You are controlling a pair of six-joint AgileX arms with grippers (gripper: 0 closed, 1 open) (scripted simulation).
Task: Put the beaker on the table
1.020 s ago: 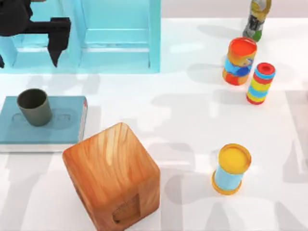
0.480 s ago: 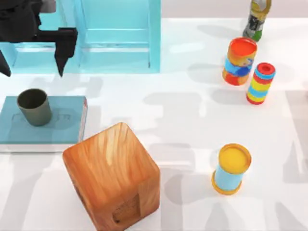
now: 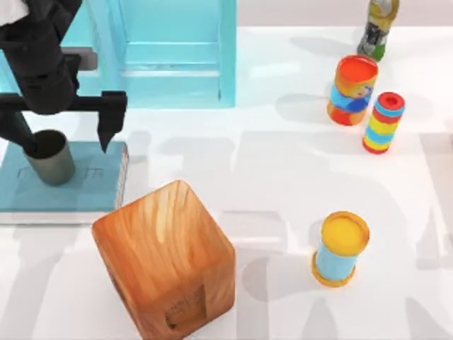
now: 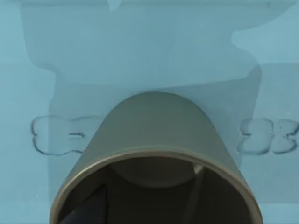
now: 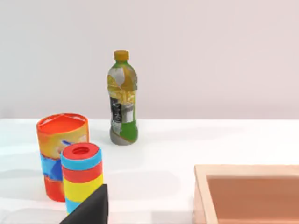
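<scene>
The beaker (image 3: 51,159) is a small olive-grey cup standing upright on a flat teal slab (image 3: 81,185) at the left of the white table (image 3: 269,170). My left gripper (image 3: 66,146) hovers over it, open wide. One finger overlaps the cup's left rim, and the other finger (image 3: 110,124) stands well to its right. Up close in the left wrist view, the beaker (image 4: 154,135) shows its hollow mouth, resting on the slab (image 4: 140,51). A dark fingertip (image 5: 88,207) of my right gripper shows in the right wrist view.
A big wooden cube (image 3: 164,258) sits just front-right of the slab. Behind the slab stands a light-blue cabinet (image 3: 173,53). Striped cylinders (image 3: 352,90) (image 3: 383,122) (image 3: 340,248) and a bottle (image 3: 378,27) stand at the right. A wooden open box (image 5: 247,191) appears in the right wrist view.
My left gripper has come forward from in front of the cabinet and down over the beaker, staying open. The beaker has not moved.
</scene>
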